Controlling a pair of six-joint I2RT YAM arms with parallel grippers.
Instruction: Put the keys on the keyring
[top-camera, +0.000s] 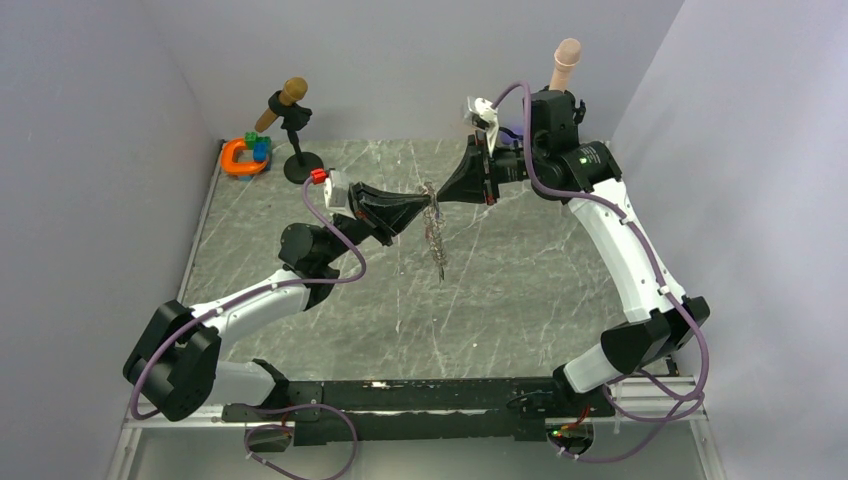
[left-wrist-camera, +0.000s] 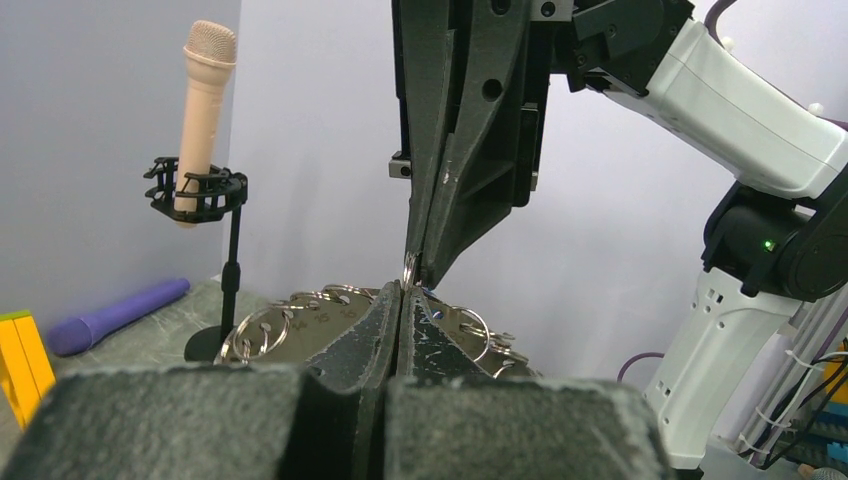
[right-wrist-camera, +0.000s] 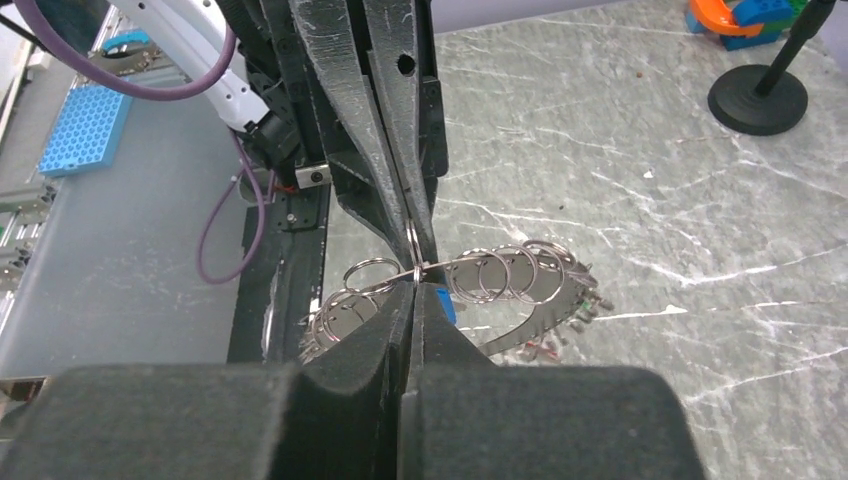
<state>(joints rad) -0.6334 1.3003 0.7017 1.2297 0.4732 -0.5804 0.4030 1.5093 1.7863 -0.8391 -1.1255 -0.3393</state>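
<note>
Marble table (top-camera: 500, 300), brown microphone (top-camera: 291, 92), black stand (top-camera: 302, 166), orange toy (top-camera: 236, 160), beige microphone (top-camera: 566, 62)

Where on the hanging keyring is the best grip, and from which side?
Probably the top rim of the keyring, pinched across its thin band from the sides, where the left gripper and right gripper meet it. It hangs on edge, flat faces exposed sideways.

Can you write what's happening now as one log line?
left hand: shut on keyring | right hand: shut on keyring | keyring: hanging between both hands
</note>
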